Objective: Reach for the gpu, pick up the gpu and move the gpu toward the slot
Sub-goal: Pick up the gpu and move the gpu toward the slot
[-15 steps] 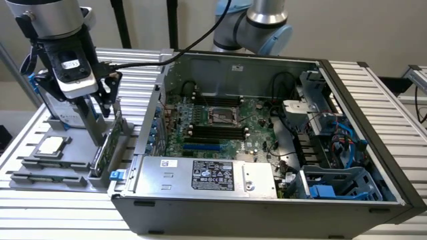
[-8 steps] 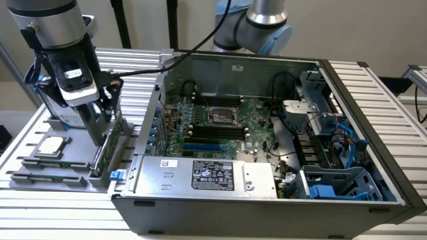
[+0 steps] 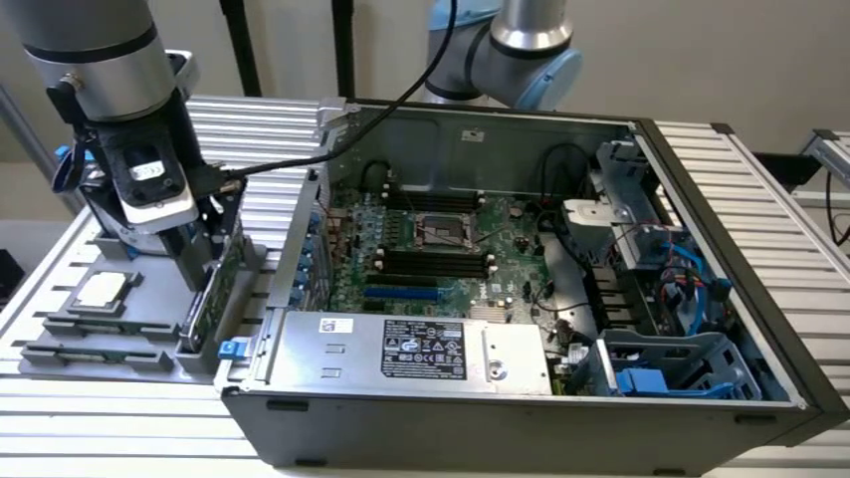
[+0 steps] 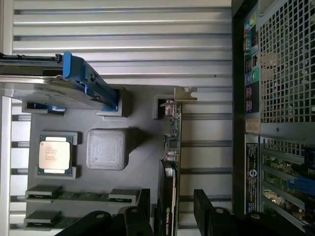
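print on the power supply label is illegible.

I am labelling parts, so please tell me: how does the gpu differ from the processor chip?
The gpu stands on edge, long and green; the processor chip lies flat, small, square and silver. The open gripper straddles the gpu; the chip lies apart. Both rest in the grey holder.

A robotics lab: an opened computer case on a slatted aluminium bench.
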Tool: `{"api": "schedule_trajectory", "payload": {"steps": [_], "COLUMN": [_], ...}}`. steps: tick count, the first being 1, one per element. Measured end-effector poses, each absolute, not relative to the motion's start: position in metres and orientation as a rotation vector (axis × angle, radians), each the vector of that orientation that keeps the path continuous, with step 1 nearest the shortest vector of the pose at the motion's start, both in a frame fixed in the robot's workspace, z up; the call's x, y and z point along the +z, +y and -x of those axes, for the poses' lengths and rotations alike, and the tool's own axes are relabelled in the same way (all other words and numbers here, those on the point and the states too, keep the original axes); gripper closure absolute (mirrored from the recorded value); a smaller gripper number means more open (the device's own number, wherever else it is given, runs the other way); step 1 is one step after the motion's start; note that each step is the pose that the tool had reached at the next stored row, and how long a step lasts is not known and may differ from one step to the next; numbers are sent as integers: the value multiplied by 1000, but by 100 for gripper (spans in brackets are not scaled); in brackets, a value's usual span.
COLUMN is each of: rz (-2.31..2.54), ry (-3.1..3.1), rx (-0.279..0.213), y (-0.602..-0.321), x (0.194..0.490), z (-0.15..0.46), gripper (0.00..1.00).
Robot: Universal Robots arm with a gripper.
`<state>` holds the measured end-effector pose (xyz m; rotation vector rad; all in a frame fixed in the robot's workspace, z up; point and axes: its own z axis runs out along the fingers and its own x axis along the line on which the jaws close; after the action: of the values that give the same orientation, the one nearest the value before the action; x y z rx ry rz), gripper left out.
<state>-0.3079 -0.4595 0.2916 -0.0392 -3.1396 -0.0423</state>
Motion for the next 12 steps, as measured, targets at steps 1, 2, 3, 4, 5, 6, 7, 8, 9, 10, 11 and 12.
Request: {"api": "schedule_trajectory", "payload": {"steps": [1, 2, 3, 4, 5, 6, 7, 8, 9, 10, 11, 12], "rz": [45, 50, 57, 64, 71, 77, 83, 88, 94, 99, 103, 107], "ry": [-3140, -3140, -3140, -3140, -3140, -3140, -3140, -3139, -3139, -3139, -3139, -3139], "rx": [-42, -42, -42, -42, -42, -42, -42, -42, -42, -42, -42, -42], "y": [-460, -461, -461, -462, -462, -462, -462, -463, -463, -463, -463, -463], "x": [290, 288, 286, 284, 283, 281, 279, 277, 275, 274, 272, 270], "z": [308, 308, 308, 308, 308, 308, 308, 308, 308, 308, 308, 308], "gripper": [52, 52, 52, 52, 52, 52, 52, 52, 52, 52, 52, 52]}}
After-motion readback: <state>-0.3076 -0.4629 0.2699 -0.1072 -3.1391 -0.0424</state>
